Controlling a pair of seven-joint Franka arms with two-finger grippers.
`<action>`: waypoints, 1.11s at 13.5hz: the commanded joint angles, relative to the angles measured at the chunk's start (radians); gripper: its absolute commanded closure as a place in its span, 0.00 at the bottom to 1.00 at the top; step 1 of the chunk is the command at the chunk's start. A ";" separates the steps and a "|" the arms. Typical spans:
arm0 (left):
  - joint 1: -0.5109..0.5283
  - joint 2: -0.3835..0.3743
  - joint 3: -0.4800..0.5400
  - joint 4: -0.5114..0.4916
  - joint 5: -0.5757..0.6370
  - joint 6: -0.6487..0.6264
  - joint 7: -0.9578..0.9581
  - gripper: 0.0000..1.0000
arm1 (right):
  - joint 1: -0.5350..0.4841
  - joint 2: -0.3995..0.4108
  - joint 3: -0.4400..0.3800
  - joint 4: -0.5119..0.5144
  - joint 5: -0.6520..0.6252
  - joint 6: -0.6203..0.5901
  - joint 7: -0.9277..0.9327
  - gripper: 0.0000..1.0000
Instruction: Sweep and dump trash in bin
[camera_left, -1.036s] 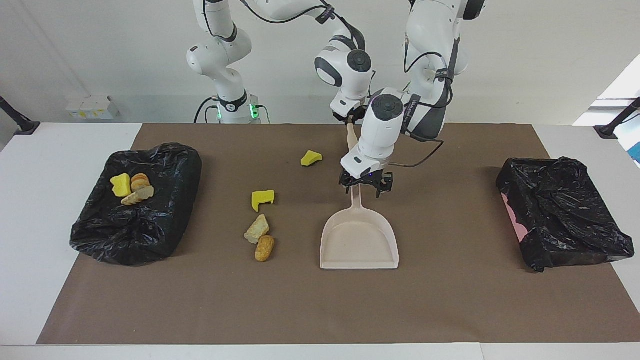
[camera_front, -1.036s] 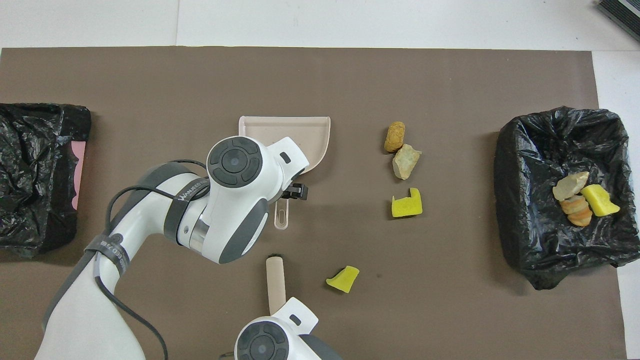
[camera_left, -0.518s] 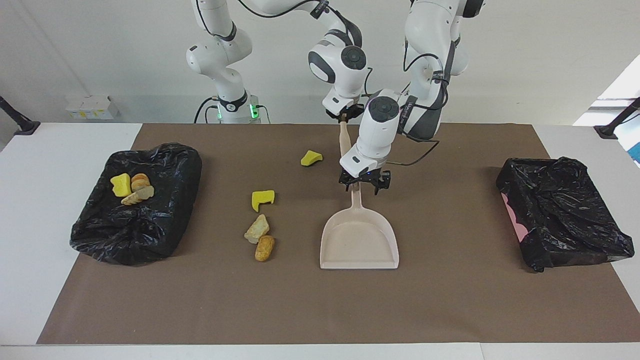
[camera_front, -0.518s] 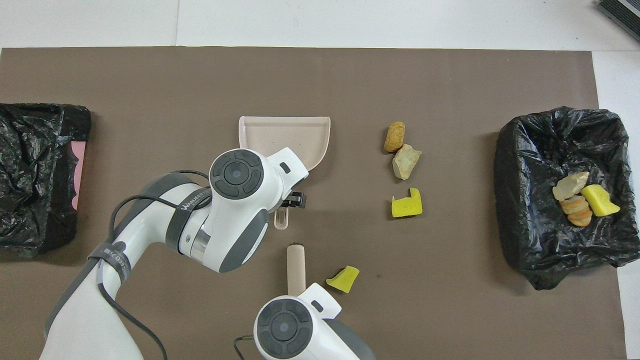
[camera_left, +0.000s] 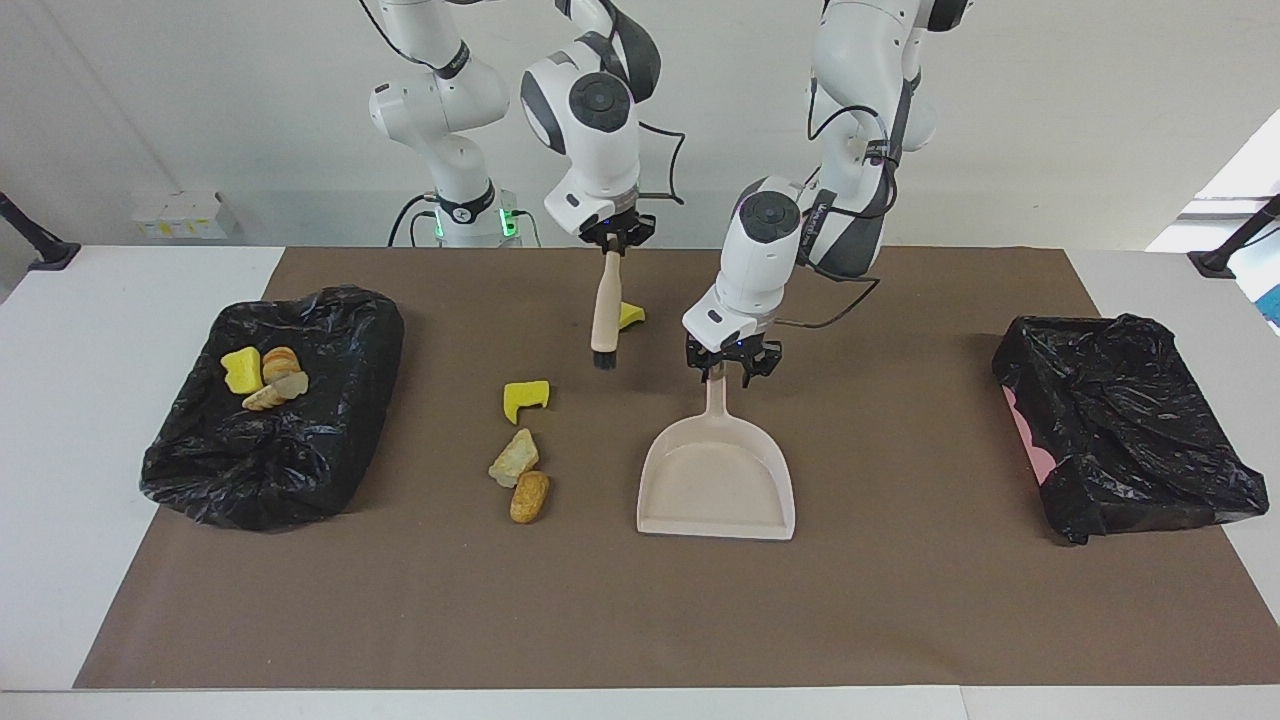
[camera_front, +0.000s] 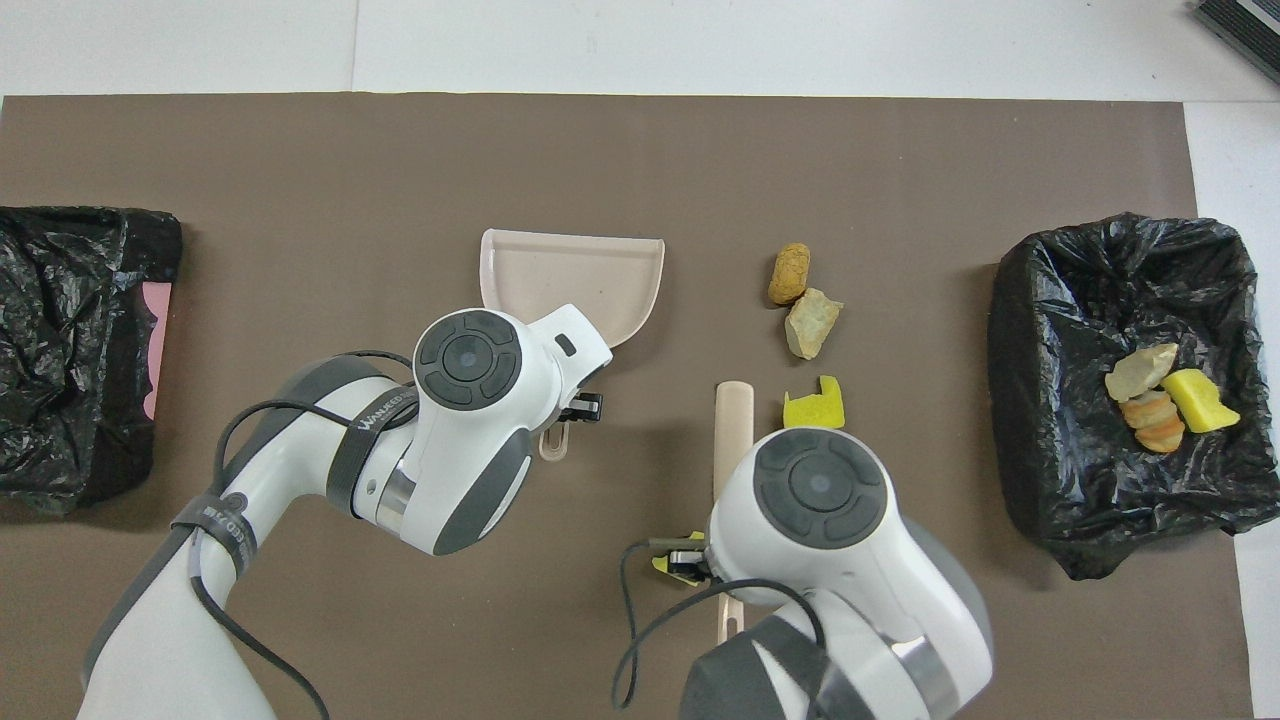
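1. At mid-table lies the beige dustpan (camera_left: 717, 485), pan mouth pointing away from the robots, handle pointing toward them.
2. Left gripper (camera_left: 722, 372) is down on the tip of that handle, fingers narrowed either side of it; whether they actually pinch it, I cannot tell.
3. Right gripper (camera_left: 616, 236) hangs in the air on the right arm's side of the dustpan, clamped on the handle of the brush (camera_left: 605, 312), which is held roughly level, black bristles down, clear of the mat.
4. Trash now: one yellow sponge wedge (camera_left: 631, 315) sits nearer the robots than the dustpan, partly hidden by the brush.
5. A notched yellow sponge (camera_left: 525, 399), a tan lump (camera_left: 514, 458) and a golden-brown lump (camera_left: 529, 497) line up beside the dustpan, toward the right arm's end.
6. Past them stands the black-lined bin (camera_left: 330, 330), with a yellow piece and bread-like pieces (camera_left: 262, 377) already in it.
7. A second black-lined bin (camera_left: 1130, 420) sits well apart from the dustpan, toward the left arm's end.
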 joint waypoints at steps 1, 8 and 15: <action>-0.017 -0.030 0.014 -0.038 0.005 0.030 0.003 0.69 | -0.097 0.076 0.013 0.073 -0.105 -0.006 -0.083 1.00; 0.000 -0.019 0.018 -0.007 0.014 0.036 0.169 0.90 | -0.321 0.237 0.015 0.185 -0.445 0.084 -0.482 1.00; 0.063 -0.090 0.027 0.011 0.017 -0.134 0.635 0.95 | -0.301 0.429 0.021 0.308 -0.515 0.129 -0.553 1.00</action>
